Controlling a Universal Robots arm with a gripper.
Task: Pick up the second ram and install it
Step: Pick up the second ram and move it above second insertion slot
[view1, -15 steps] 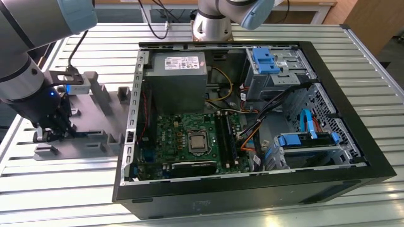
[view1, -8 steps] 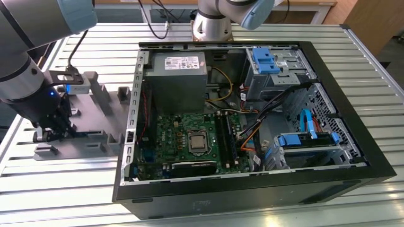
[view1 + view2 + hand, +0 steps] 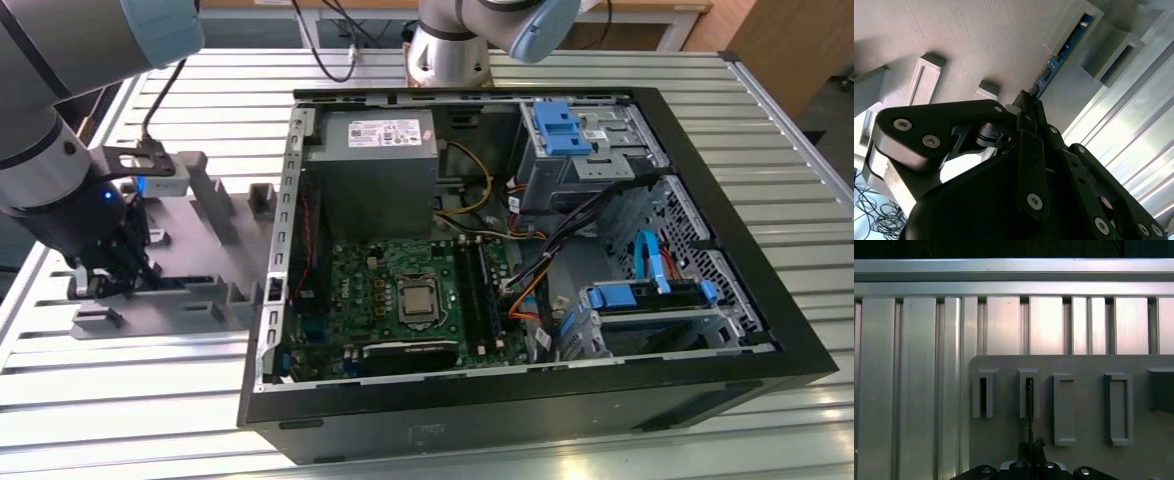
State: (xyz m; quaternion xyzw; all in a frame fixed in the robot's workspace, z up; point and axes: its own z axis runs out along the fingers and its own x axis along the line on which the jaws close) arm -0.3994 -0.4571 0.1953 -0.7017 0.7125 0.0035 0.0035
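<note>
Even, fairly bright light falls from above in the exterior view. The ribbed metal table (image 3: 801,200) looks pale, with soft bright bands along its slats toward the far edge. Inside the computer case (image 3: 747,330) it is dimmer, and the black walls shade the circuit board (image 3: 387,290). In the second wrist view the gripper (image 3: 1026,100) is a near-black mass against the light, the table slats glare almost white, and the second ram (image 3: 1064,50) catches a thin blue gleam. In the first wrist view the slats carry long bright streaks, while the grey fixture (image 3: 1084,405) sits in flat shade.
</note>
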